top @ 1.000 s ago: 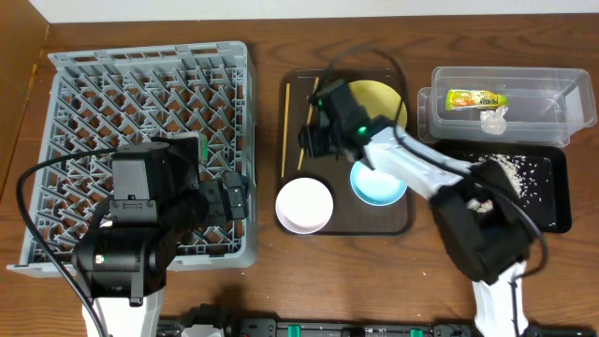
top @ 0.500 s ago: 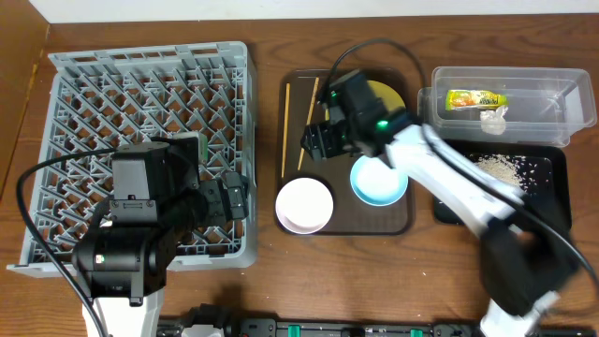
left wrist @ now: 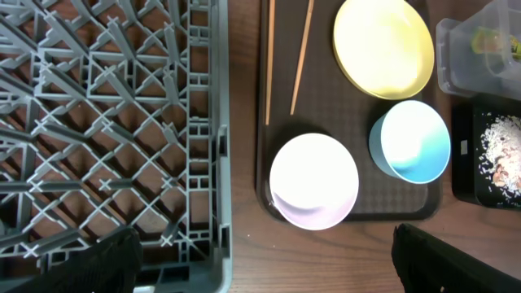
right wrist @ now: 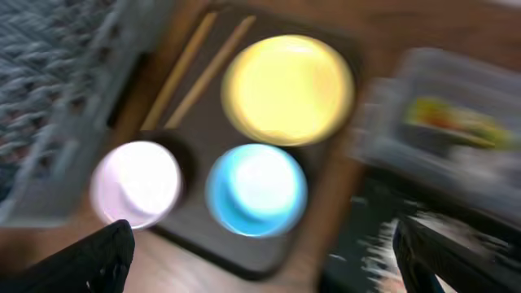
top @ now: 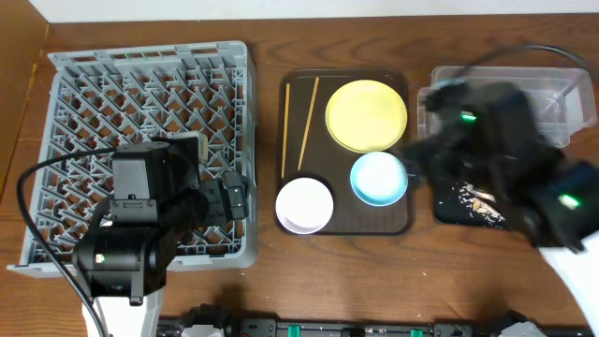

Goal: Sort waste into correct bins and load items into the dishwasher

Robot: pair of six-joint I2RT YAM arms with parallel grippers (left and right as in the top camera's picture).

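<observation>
Table (top: 374, 281): rack (top: 150, 52), tray (top: 374, 219), tub (top: 573, 79), black bin (top: 443, 212)

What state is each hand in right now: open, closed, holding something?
Left hand: open, holding nothing.
Right hand: open, holding nothing; its view is blurred.

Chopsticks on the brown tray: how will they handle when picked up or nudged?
The chopsticks look thin, straight and wooden, so probably stiff and very light. They lie flat on the tray, leaving little to pinch; likely to slide or roll if nudged. Splayed apart, so probably one per grasp.
</observation>
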